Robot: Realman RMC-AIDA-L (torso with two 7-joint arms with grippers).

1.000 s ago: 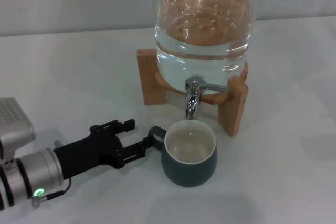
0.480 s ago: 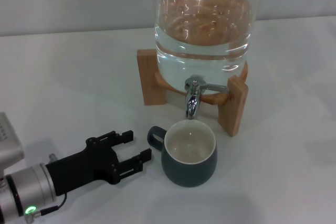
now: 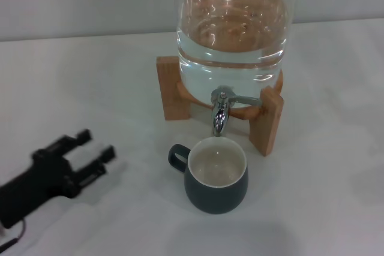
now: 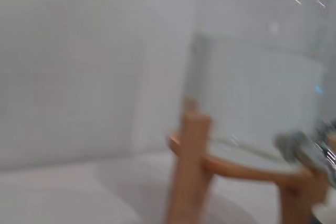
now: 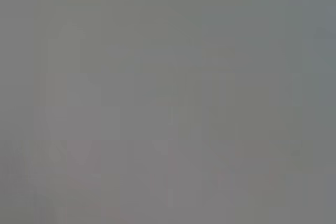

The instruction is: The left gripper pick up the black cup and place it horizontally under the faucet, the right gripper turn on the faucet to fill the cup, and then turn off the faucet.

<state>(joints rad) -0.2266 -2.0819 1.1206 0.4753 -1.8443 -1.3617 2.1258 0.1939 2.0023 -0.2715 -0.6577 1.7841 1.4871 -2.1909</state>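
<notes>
The black cup (image 3: 216, 176) stands upright on the white table, directly under the faucet (image 3: 220, 112), its loop handle pointing left. The faucet is a chrome tap with a thin lever pointing right, on a big glass water dispenser (image 3: 233, 25) partly full of water. My left gripper (image 3: 91, 150) is open and empty at the lower left, well apart from the cup. The left wrist view shows the dispenser (image 4: 257, 87) on its wooden stand and the faucet (image 4: 307, 150) at the edge. The right gripper is out of view; the right wrist view shows only plain grey.
The dispenser sits on a wooden stand (image 3: 267, 121) with legs to either side of the faucet. A white table (image 3: 90, 88) stretches to the left and right of the cup. A pale wall stands behind.
My left gripper has drawn back to the lower left, away from the cup. The cup has stayed under the faucet.
</notes>
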